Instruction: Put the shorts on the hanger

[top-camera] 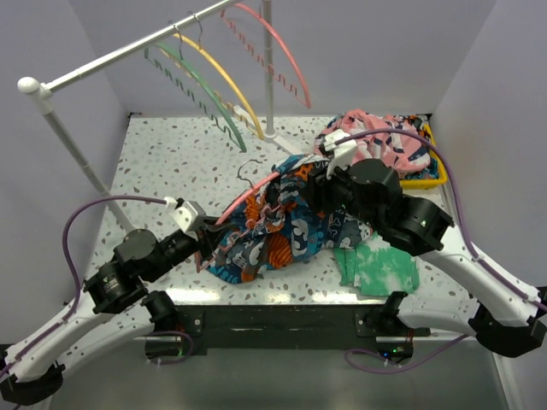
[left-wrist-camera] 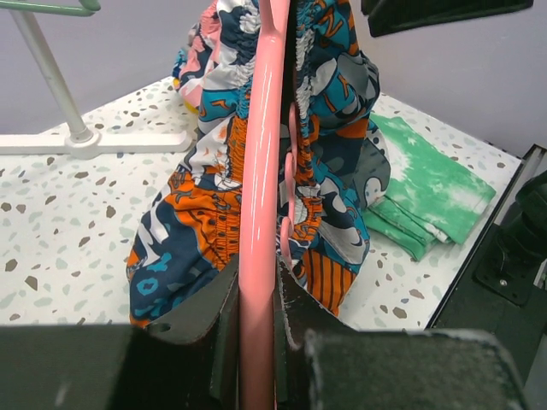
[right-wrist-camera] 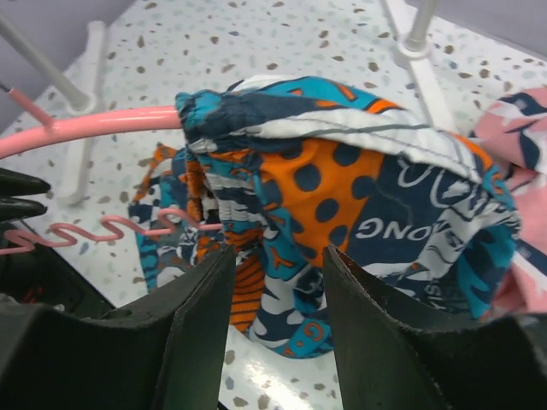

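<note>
While draped over the hanger, the shorts are seen mid-frame.
The hanger is pinched by the left fingers; the right fingers are spread.

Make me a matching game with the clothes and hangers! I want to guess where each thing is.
Things:
1. shorts
2. pink hanger
3. green cloth
4. yellow hanger

Places:
A. hanging on the white rail
B. lying on the table
C. pinched in the left gripper
D. bunched over the pink hanger

Pairs: 1-D, 2-C, 3-B, 4-A
</note>
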Robot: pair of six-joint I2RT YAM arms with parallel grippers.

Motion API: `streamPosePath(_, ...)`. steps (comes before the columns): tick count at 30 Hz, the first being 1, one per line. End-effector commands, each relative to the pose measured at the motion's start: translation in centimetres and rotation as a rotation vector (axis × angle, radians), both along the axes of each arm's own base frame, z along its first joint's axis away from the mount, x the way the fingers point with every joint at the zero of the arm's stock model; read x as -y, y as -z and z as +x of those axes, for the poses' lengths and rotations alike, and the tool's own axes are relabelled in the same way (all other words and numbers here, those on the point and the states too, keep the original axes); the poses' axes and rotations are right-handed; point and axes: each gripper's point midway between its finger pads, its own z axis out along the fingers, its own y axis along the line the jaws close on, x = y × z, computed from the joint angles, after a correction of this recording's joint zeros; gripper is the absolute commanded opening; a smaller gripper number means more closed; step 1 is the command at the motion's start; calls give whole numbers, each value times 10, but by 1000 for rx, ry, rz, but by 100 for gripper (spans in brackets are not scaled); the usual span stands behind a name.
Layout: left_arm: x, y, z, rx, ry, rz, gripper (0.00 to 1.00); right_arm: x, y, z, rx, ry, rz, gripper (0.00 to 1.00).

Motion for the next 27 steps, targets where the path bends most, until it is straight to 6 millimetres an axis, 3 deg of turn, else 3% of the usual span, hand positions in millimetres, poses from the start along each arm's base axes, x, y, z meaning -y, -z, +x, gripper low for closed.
streamPosePath(1, -14, -72, 0, 118, -60, -234, 0, -24, 10, -18, -86, -70, 170, 49)
streamPosePath(8, -19, -86, 1, 127, -83, -308, 0, -53, 61, -30, -213, 24, 351, 44)
streamPosePath(13, -16, -84, 5, 117, -89, -320, 0, -92, 67, -40, -225, 66, 485, 40)
streamPosePath(16, -17, -84, 6, 116, -98, -339, 0, -105, 73, -43, -235, 104, 558, 39)
streamPosePath(21, -18, -92, 6, 135, -101, -378, 0, -108, 90, -37, -259, 181, 654, 41)
streamPosePath(27, -18, -95, 7, 138, -102, -392, 0, -125, 92, -30, -285, 204, 709, 43)
